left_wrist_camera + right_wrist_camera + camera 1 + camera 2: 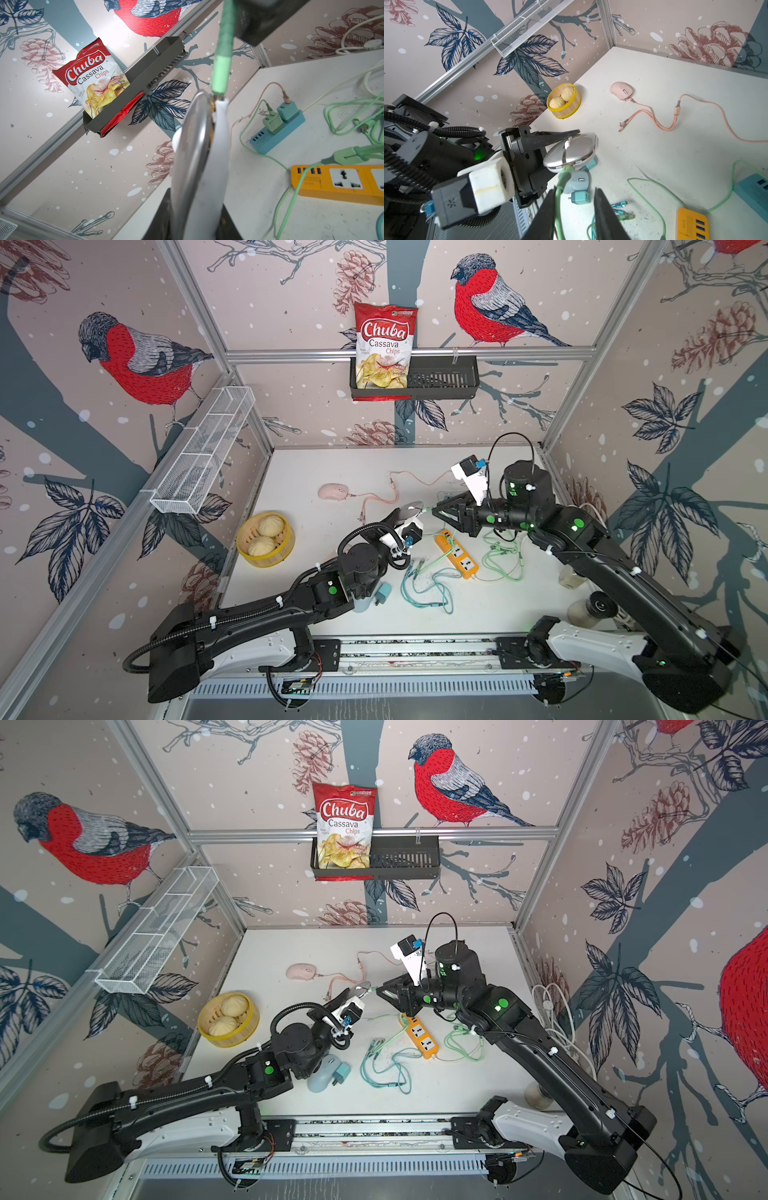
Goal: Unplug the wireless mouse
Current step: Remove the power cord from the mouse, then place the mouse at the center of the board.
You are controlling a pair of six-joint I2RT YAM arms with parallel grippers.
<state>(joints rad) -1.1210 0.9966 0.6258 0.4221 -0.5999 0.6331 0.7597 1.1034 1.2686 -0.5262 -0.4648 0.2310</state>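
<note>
The white surface carries a pink mouse, pink cable, bun basket, orange power strip, blue charger.

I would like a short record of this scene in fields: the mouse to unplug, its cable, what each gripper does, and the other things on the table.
target: silver mouse, held above the table
left gripper: jaws shut on the silver mouse
cable: green cable, plug seated in the mouse's front end
right gripper: jaws open, the green cable between them near the plug
unplugged: not yet
also there: pink mouse, orange power strip, blue power strip, steamer with two buns
</note>
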